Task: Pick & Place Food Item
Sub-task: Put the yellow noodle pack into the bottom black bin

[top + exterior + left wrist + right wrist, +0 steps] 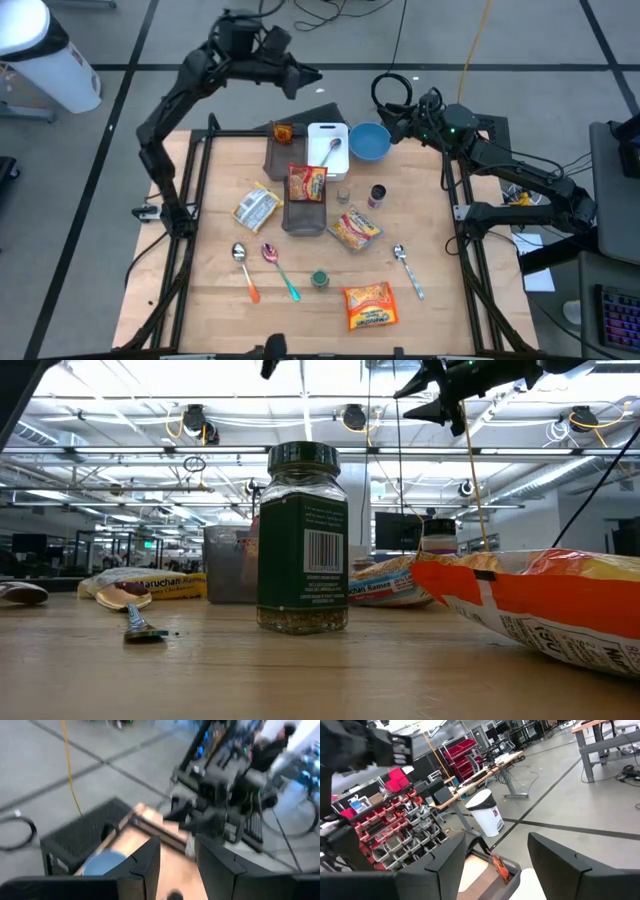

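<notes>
Red-and-yellow ramen packet lies flat in grey rectangular bin at table centre, just beside white tray w/ spoon, while left gripper and right gripper hover beyond that bin's far end, both w/ jaws apart, empty.

I see a blue bowl, spoons, a green-lid jar, a white bin, red boxes

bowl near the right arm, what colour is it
Blue. The bowl shows best in the high view.
</notes>
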Robot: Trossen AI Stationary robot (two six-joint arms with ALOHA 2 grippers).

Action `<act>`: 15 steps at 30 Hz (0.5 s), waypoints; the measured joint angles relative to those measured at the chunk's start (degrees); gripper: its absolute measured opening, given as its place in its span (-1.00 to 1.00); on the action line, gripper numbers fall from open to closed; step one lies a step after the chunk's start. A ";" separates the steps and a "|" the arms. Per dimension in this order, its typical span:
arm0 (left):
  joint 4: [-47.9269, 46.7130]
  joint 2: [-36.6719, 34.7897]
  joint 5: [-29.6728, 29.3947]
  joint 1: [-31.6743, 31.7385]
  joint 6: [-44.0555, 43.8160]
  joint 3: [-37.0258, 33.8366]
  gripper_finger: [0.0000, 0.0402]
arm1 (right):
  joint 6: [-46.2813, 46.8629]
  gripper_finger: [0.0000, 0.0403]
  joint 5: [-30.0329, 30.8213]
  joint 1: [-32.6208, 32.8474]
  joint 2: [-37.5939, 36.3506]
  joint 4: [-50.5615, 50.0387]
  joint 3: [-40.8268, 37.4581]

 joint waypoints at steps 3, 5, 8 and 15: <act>1.85 -0.35 0.01 -1.22 -4.51 -0.02 -0.37 | 1.65 0.03 0.00 0.00 0.00 -0.06 0.00; 2.78 -0.30 2.71 -1.92 -3.99 -0.03 -0.37 | 2.53 0.03 0.00 0.00 0.00 -0.10 0.00; 2.52 -0.42 6.49 -3.03 -2.32 -0.04 -0.37 | 3.69 0.03 0.00 0.00 0.00 -0.26 0.00; -6.96 -4.28 1.14 -6.18 6.53 -0.11 -0.37 | 6.43 0.03 0.02 0.01 0.00 -2.29 0.00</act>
